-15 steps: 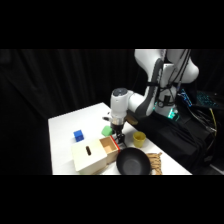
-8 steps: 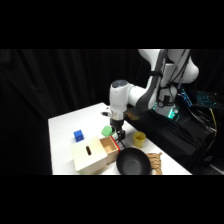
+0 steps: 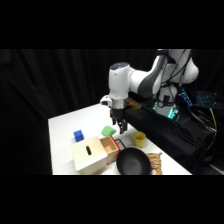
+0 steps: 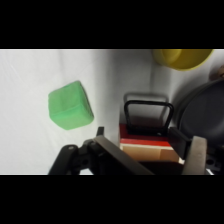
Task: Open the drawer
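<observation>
So nearest the camera in the side view you've got a black round bowl (image 3: 132, 162) at the front edge of the white table (image 3: 62, 127), with some tan woven thing (image 3: 155, 161) just to its right that I can't make out. Left of the bowl sits the small wooden box (image 3: 90, 156) with a slot in its top. The drawer (image 3: 110, 145) sticks out of the box's right side, already pulled out part way, light tan with reddish trim and a black loop handle (image 3: 120, 143) on its front, right by the bowl's rim.

A bit further back there's a blue cube (image 3: 78, 135) on the left, a green cube (image 3: 108, 131) in the middle, and a yellow cup (image 3: 139, 138) to the right.

The gripper (image 3: 120, 129) hangs from the white arm just above and behind the drawer front, not touching it. In the wrist view the fingers (image 4: 197, 156) are spread apart, nothing between them, with the handle (image 4: 148, 116) and red trim sitting below them, the green cube (image 4: 71, 106) off to the left and the yellow cup (image 4: 182, 56) at the top edge.
</observation>
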You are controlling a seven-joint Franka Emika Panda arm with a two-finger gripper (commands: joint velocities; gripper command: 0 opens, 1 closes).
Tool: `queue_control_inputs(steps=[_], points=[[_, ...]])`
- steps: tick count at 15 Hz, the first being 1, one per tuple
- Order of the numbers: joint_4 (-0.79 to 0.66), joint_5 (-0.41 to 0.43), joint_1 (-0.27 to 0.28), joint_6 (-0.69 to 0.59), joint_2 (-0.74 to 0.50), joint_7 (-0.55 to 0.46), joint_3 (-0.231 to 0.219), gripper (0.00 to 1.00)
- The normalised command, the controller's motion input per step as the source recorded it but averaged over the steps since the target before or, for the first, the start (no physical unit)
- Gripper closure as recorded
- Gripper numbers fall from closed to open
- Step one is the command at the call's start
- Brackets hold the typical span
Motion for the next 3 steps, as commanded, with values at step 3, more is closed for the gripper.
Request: queue_control_inputs(steps=[3], points=[[-0.01,0.098,-0.147,-0.26,-0.28,-0.24,0.152,0.00]])
